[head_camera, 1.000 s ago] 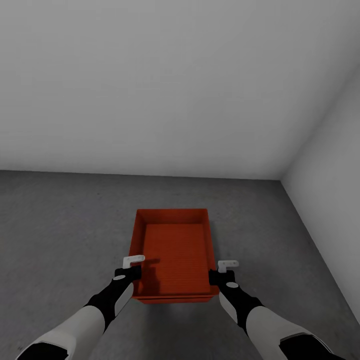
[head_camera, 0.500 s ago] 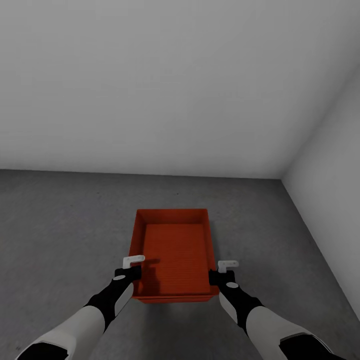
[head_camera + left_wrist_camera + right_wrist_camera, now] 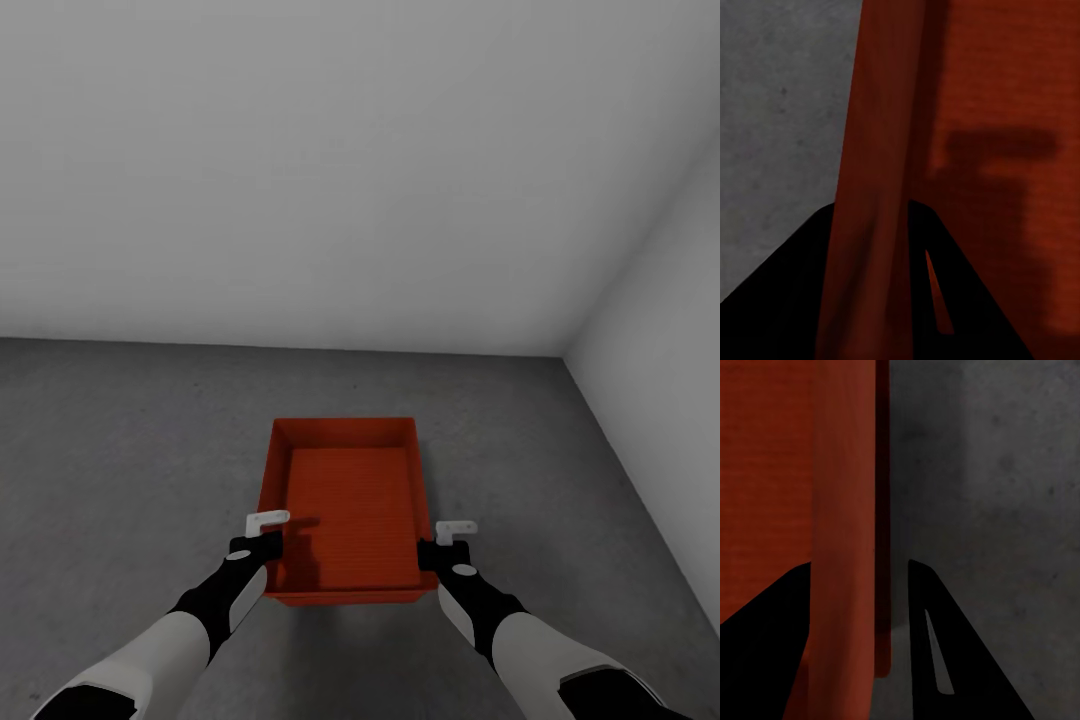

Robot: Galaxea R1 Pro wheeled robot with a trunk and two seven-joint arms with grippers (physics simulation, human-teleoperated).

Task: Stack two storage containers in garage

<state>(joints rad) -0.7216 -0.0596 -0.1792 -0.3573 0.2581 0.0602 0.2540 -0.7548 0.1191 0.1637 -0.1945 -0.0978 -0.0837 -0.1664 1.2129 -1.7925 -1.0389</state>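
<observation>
The storage container (image 3: 348,510), an open orange-red box with plain smooth walls and a flat, faintly ribbed bottom, sits or hangs low over the dark grey speckled concrete floor (image 3: 120,450) of the garage, near the corner where 2 plain white walls (image 3: 360,170) meet. Whether its base already touches the other container beneath I cannot tell. The left gripper (image 3: 262,535) straddles the left long wall and the right gripper (image 3: 447,545) straddles the right long wall, both close to the near end, so the load is shared evenly and the box stays level. In the left wrist view the red wall (image 3: 874,187) runs up between the 2 dark fingers, 1 inside the box and 1 outside; in the right wrist view the other wall (image 3: 847,532) does the same, with rough concrete beside it. Both grippers look closed narrow on these thin walls. I judge this to be the setting-down step, with the box meant as the top of the stack. The rigid thin walls should hold a pinch without bending.
</observation>
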